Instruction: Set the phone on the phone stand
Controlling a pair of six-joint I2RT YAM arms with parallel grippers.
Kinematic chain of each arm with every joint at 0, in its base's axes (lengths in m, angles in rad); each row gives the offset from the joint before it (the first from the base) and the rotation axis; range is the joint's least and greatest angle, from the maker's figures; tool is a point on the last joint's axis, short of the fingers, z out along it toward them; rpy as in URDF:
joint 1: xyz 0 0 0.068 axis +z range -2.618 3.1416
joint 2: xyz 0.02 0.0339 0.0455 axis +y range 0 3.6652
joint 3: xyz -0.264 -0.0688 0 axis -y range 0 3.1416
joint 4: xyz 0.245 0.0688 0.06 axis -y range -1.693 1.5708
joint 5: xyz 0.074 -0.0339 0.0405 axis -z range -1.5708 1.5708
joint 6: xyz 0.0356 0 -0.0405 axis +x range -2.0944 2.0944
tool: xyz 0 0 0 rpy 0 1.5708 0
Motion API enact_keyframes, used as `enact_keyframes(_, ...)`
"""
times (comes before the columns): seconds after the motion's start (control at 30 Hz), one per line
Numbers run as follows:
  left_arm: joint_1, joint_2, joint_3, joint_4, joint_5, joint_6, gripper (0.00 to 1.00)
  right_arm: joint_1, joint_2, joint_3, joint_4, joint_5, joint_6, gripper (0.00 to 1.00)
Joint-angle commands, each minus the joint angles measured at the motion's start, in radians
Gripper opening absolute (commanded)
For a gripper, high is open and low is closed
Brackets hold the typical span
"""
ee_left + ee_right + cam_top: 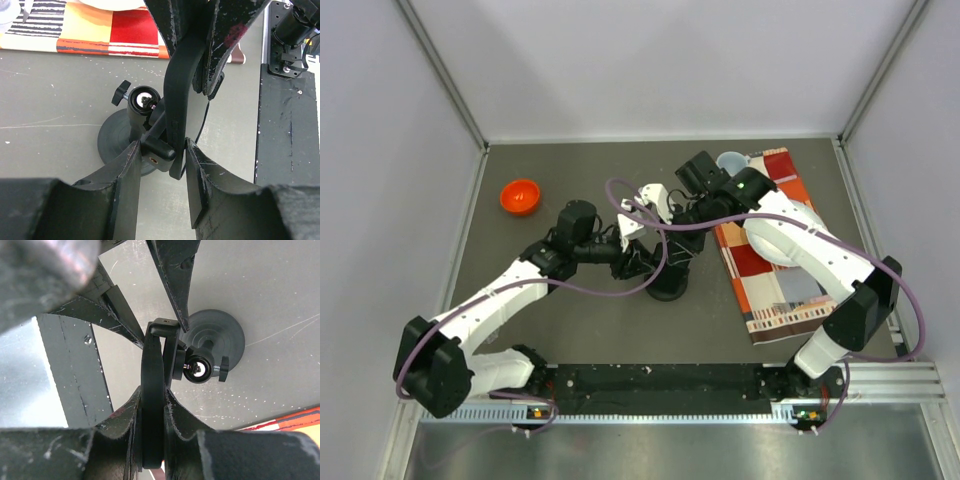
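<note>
I had both arms meeting over the middle of the table, and from the top camera their wrists hid most of the work. The right gripper was clamped on the phone. Its two fingers were pressed flat against the phone's faces, so I saw the phone edge-on as a thin black strip running away from the camera. The phone's far end sat at the cradle of the phone stand, where a small hooked piece lay over its end. I could not tell whether it was fully seated there.

The left gripper came in from the opposite side. Its fingers were only narrowly apart, straddling the cradle arm and the end of the phone, one finger against each. Whether it was actually squeezing them I could not tell.

The stand stood upright on its round base near the table's centre, between the two arms, with its ball joint and a small knob on the post. A checked orange and red cloth lay just to its right, with a pale cup at the cloth's far corner. An orange bowl sat well off to the left.
</note>
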State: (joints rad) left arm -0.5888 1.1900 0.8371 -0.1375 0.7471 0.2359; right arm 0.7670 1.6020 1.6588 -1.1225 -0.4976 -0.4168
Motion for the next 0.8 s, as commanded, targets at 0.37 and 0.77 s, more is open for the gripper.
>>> enact_keyframes(0.37, -0.009, 0.032, 0.1, -0.184, -0.037, -0.151, 0.0, 0.093, -0.063, -0.076, 0.199, 0.33, -0.031, 0.0)
enact_keyframes(0.77, -0.023, -0.052, 0.051, -0.119, -0.112, -0.282, 0.0, 0.132, -0.05, -0.119, 0.231, 0.453, 0.11, 0.0)
